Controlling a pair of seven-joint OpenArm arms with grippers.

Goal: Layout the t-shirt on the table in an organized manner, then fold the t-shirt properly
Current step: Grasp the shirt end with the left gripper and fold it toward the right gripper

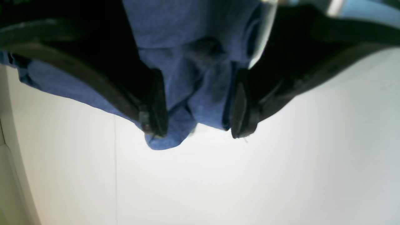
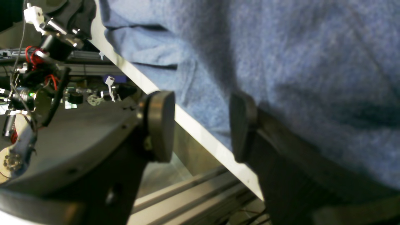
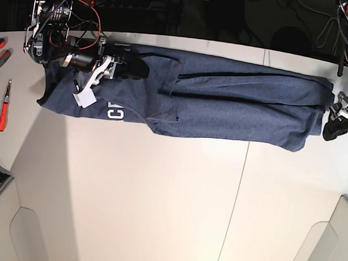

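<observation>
Reading each camera in turn:
Left wrist view: left gripper [image 1: 200,122] has its jaws partly open, a bunched fold of the t-shirt [image 1: 187,72] between the fingers, nothing clamped; white table [image 1: 250,181] below.
Right wrist view: right gripper [image 2: 201,125] has its pads apart, released, at the table edge [image 2: 200,134]; blue cloth [image 2: 297,68] lies behind them.
Base view: shirt [image 3: 223,101] stretched in a long band along the far side of the tabletop [image 3: 158,194], white lettering [image 3: 115,112] showing near the right gripper [image 3: 136,69]; left gripper [image 3: 335,130] at the opposite end.

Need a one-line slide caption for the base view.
T-shirt stretched lengthwise along the table's far edge, one gripper at each end.
</observation>
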